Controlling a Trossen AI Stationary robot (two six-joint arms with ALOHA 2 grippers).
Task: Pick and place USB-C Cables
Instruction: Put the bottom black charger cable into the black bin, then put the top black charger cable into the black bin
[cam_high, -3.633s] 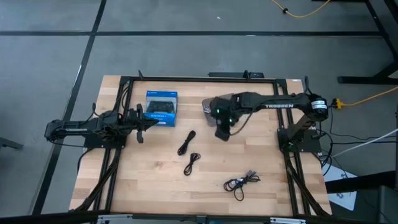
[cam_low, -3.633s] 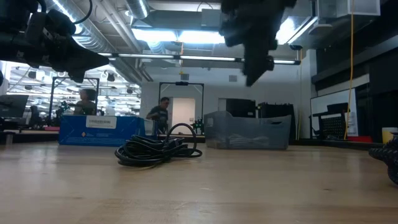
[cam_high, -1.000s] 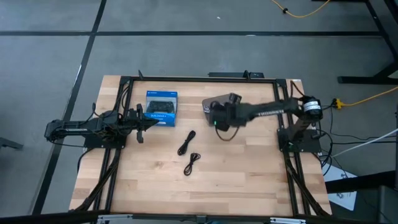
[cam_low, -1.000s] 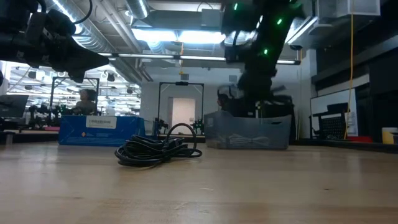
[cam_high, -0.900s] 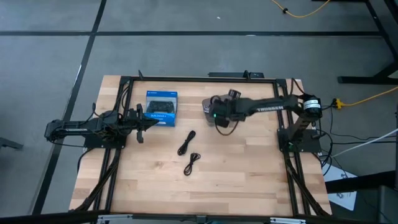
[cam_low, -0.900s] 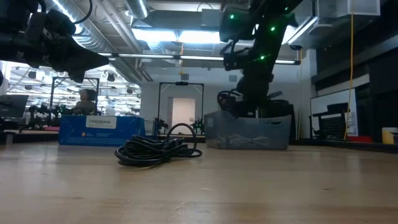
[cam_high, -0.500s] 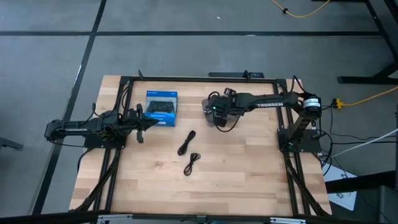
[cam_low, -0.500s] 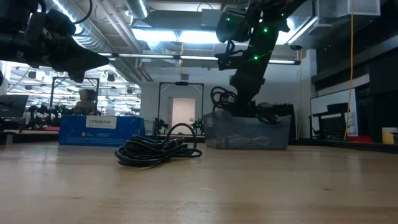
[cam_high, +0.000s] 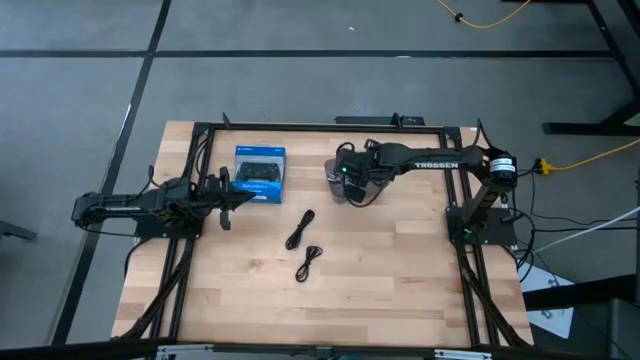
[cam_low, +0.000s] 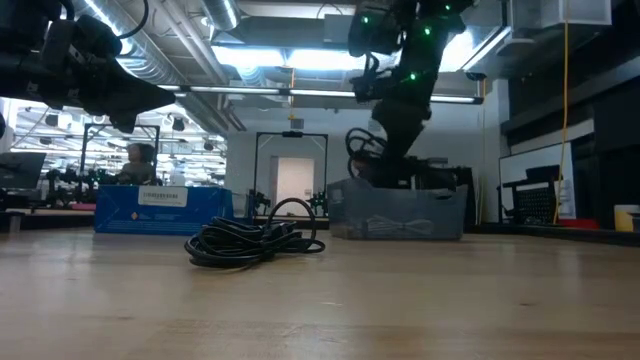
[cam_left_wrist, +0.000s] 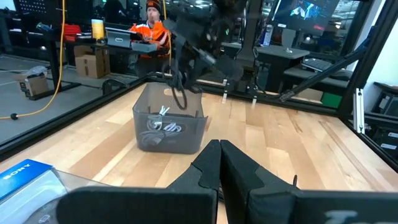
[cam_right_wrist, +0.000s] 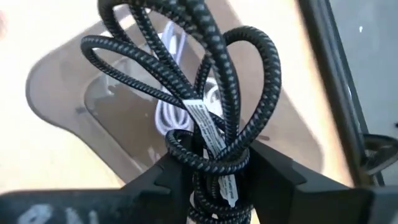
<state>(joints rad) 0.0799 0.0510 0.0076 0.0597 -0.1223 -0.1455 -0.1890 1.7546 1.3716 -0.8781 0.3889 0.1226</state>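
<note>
Right claw (cam_high: 352, 186), seen from above, hangs over the clear bin (cam_high: 336, 172) just right of centre in the upper half of the frame, so the step in hand looks like the drop of a cable into that bin. Two black cables (cam_high: 300, 229) (cam_high: 308, 262) lie loose on the worktop (cam_high: 400, 290) below centre; one blue box (cam_high: 260, 170) sits upper left. Left claw (cam_high: 226, 193) waits at mid-left beside that box.

At worktop level, one black coil (cam_low: 255, 240) shows left of centre, the bin (cam_low: 398, 210) right of centre with the right arm coming down onto it.

Past the left claw (cam_left_wrist: 219, 163), whose fingers meet, the bin (cam_left_wrist: 168, 127) holds at least one light cable (cam_left_wrist: 163, 126).

Right wrist picture: the claw (cam_right_wrist: 211, 165) is clamped on a braided black cable (cam_right_wrist: 205, 106) directly above the bin (cam_right_wrist: 56, 93), a white cable (cam_right_wrist: 166, 112) inside. Next, I judge, the fingers need only part once the coil is low enough.
</note>
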